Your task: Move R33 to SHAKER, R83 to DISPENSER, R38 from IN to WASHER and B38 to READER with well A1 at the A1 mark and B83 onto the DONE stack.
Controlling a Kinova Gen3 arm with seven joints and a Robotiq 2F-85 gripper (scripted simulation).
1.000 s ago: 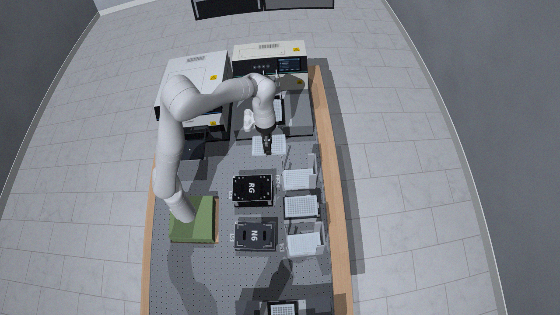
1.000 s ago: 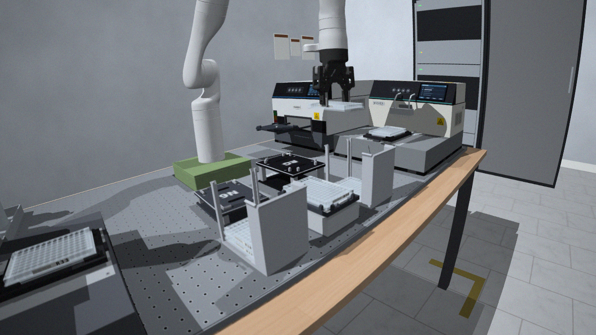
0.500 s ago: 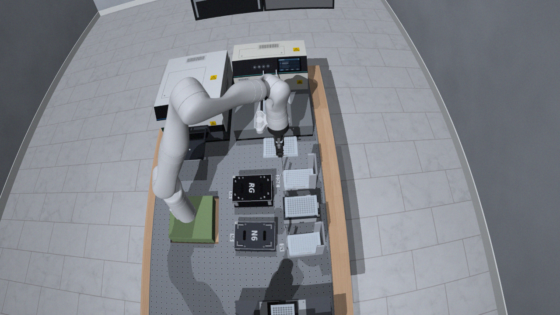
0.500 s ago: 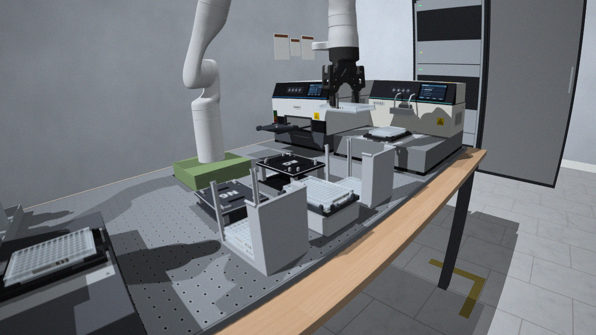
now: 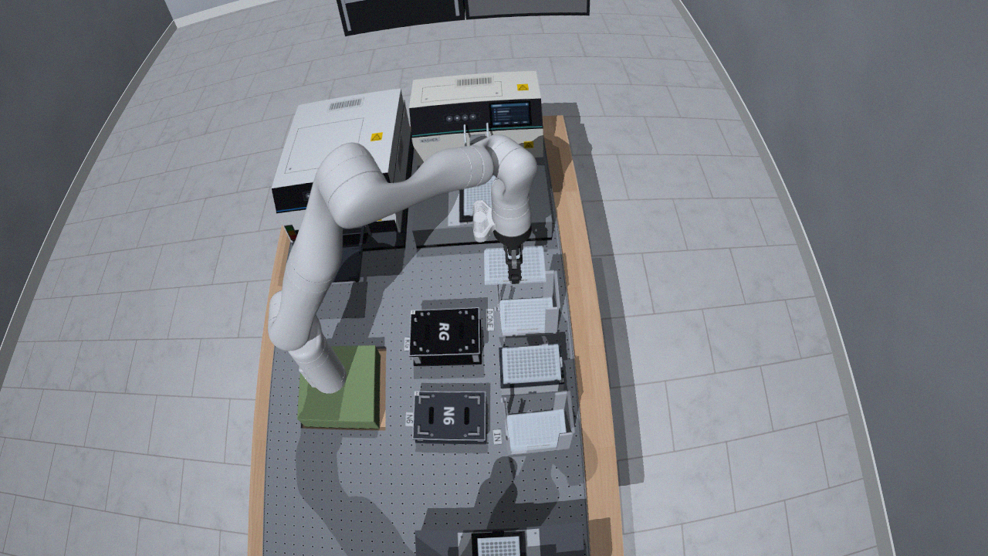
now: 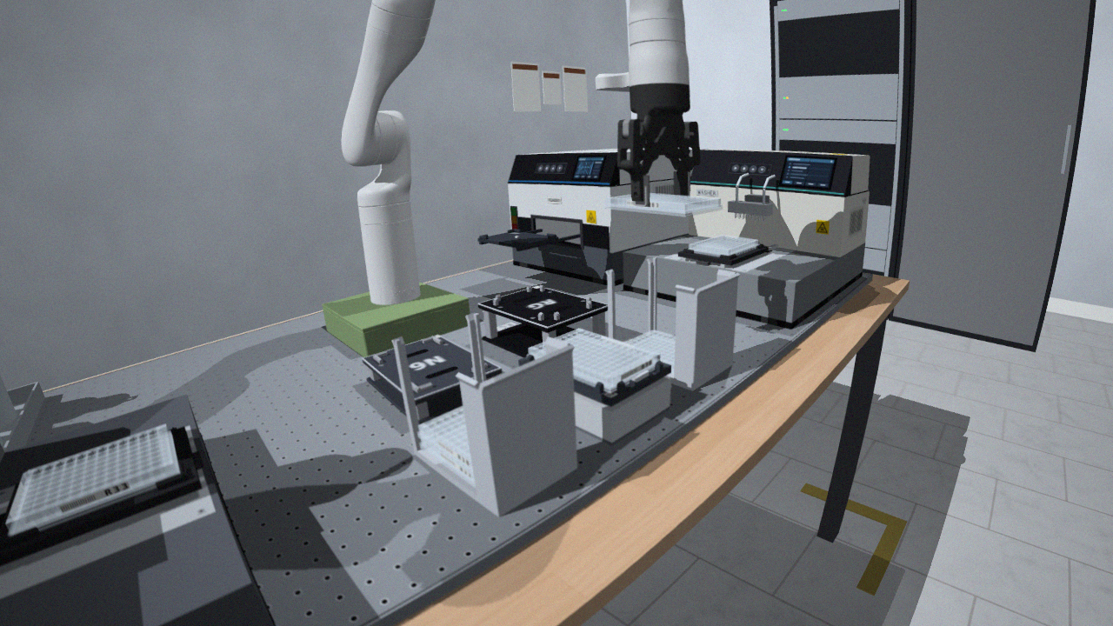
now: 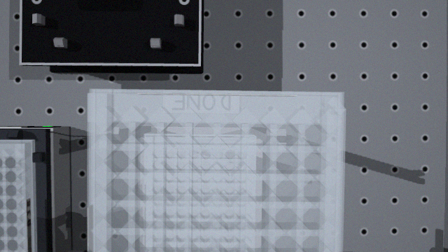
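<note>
While the arm stands on its green base (image 6: 365, 322) at the back of the counter (image 6: 326, 498), the leftmost thing in the exterior view is a clear well plate (image 6: 93, 475). It lies flat on a dark instrument at the near corner, with a barcode label on the long side facing the camera.

Further right are the black N6 nest (image 6: 423, 365) and, in front of it, the IN rack (image 6: 521, 420), with a plate low between its grey walls. Behind them sits the RG nest (image 6: 541, 303).

Next along the counter edge, another plate (image 6: 607, 354) rests on a low block, between the IN rack and the DONE rack (image 6: 704, 327). Behind, the left instrument's black tray (image 6: 517, 237) carries no plate.

The hand (image 6: 660, 194) hangs high, pointing straight down, its fingers spread wide and pinching a carried plate (image 6: 684, 203) across its width. The carried plate is held level in the air; its label cannot be read.

In the top view the carried plate (image 5: 494, 266) lies just short of the DONE rack (image 5: 553, 304), on the instrument side. Through the carried plate (image 7: 217, 168), the wrist view shows the DONE label (image 7: 203, 103) and a smaller plate outline far below.

Furthest right, the WASHER (image 6: 809, 202) has a plate (image 6: 723, 245) seated on its deck.
</note>
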